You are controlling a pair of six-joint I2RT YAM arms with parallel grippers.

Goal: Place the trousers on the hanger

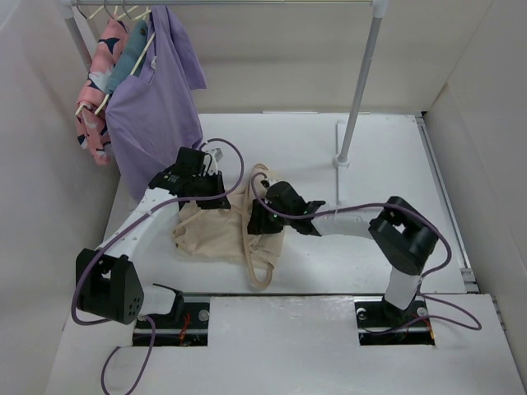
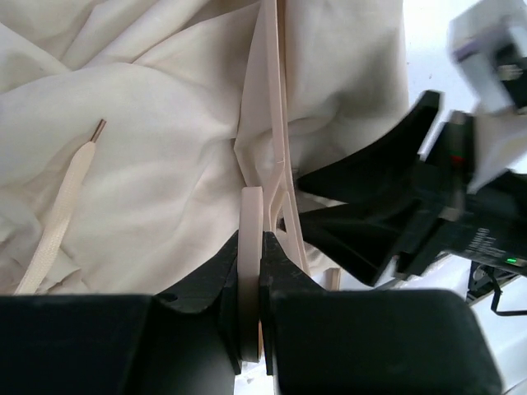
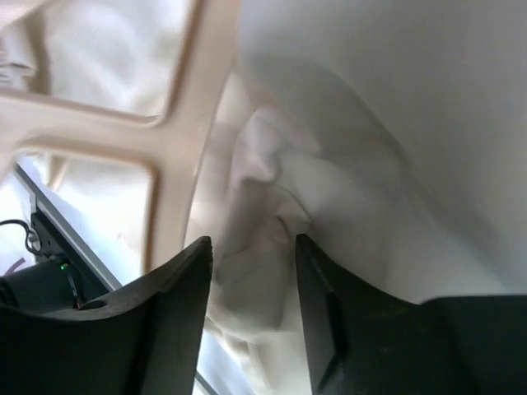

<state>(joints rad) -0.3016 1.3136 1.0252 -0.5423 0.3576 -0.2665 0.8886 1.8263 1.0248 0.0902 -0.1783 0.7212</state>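
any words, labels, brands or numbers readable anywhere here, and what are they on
No text reads clearly in any of the three views.
Faint pale marks on the right arm's black wrist housing, seen from the left wrist camera: too blurred to read.
The trousers, the hanger and the purple shirt: no label or print showing.

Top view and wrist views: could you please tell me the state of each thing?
trousers: crumpled on the table, not hung.
hanger: over the trousers, gripped.
left gripper: shut on the hanger.
right gripper: open above the trousers.
purple shirt: hanging on the rail.
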